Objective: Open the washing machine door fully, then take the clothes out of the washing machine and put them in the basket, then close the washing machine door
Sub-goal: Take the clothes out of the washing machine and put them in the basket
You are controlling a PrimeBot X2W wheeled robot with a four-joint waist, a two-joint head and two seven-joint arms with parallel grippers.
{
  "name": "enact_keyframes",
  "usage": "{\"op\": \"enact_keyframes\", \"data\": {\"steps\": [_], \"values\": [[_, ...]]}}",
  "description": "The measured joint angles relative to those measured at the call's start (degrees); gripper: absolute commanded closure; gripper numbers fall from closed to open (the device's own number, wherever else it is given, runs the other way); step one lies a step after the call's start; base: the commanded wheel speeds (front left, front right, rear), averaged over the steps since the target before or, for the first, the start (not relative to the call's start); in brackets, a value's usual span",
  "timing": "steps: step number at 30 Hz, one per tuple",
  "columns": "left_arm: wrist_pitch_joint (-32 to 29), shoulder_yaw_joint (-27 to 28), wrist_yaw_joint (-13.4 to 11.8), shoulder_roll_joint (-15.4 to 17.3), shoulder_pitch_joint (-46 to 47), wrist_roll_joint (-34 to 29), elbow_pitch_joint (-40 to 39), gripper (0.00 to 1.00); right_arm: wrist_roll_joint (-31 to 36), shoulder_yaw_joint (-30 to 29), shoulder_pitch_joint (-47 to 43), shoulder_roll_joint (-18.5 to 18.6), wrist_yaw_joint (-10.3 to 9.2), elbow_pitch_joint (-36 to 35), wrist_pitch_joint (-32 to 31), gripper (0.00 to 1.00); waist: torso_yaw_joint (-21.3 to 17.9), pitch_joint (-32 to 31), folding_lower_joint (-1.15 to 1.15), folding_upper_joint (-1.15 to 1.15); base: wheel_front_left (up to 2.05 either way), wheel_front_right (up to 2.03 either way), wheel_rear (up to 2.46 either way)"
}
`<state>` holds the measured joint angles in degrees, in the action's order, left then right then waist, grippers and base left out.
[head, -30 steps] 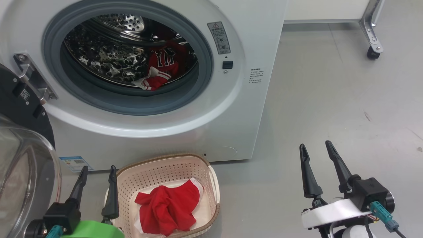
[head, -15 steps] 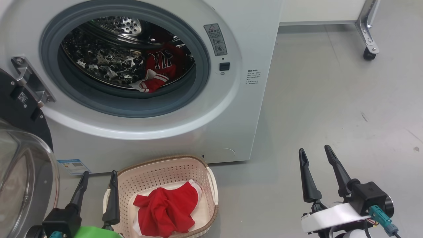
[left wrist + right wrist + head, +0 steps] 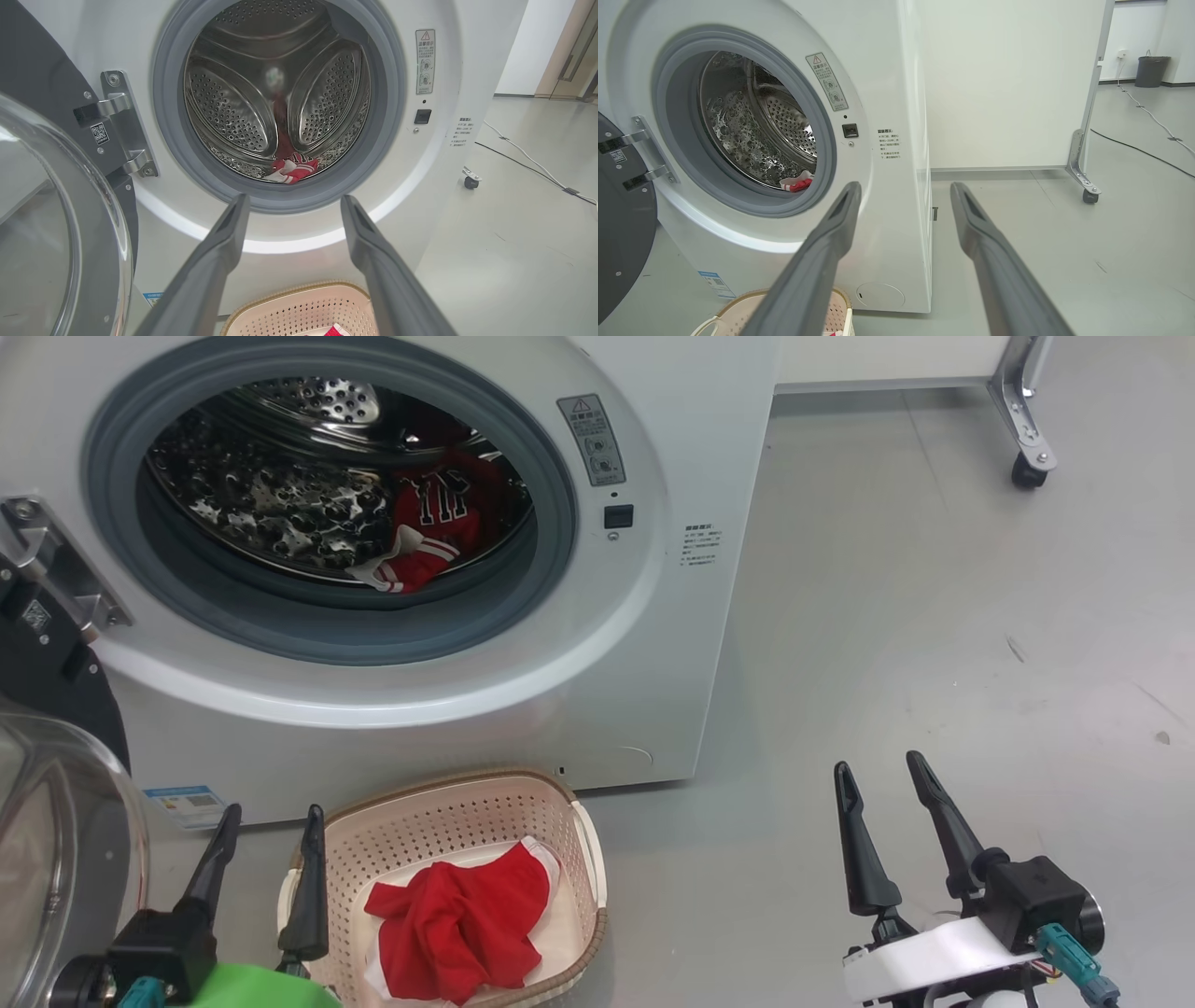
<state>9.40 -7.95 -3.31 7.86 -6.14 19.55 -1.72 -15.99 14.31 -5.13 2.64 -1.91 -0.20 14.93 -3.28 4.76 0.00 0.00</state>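
The white washing machine (image 3: 644,644) stands with its round black door (image 3: 47,784) swung wide to the left, glass bowl facing me. A red jersey with lettering (image 3: 425,527) lies at the bottom of the steel drum, also seen in the left wrist view (image 3: 292,169) and right wrist view (image 3: 797,183). The cream basket (image 3: 569,821) sits on the floor below the opening with a plain red garment (image 3: 457,919) inside. My left gripper (image 3: 271,817) hangs open beside the basket's left rim. My right gripper (image 3: 878,767) is open over bare floor to the right.
Grey floor stretches right of the machine. A white panel on a metal caster foot (image 3: 1025,457) stands at the far right behind it. A cable (image 3: 1139,149) runs across the floor, and a dark bin (image 3: 1150,71) stands by the far wall.
The whole head view has shifted left and slightly up, so the camera has moved. Both grippers stay open and keep their places in the picture.
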Motion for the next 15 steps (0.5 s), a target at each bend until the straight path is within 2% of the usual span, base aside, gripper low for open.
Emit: {"op": "enact_keyframes", "data": {"steps": [7,15], "values": [[-3.11,-1.07,0.18,1.4,2.37,-1.0,-0.62,0.0,0.02,0.56,0.03,-0.03,0.08,-1.13,0.0,0.0,-1.54,1.69,0.0,0.0,0.0,0.0,0.0],[-10.25,-5.08,2.86,2.19,11.04,-1.18,1.71,0.0,1.09,1.94,0.65,-0.04,0.27,-2.71,0.01,0.0,-3.2,5.59,0.0,0.0,0.0,0.0,0.0]]}}
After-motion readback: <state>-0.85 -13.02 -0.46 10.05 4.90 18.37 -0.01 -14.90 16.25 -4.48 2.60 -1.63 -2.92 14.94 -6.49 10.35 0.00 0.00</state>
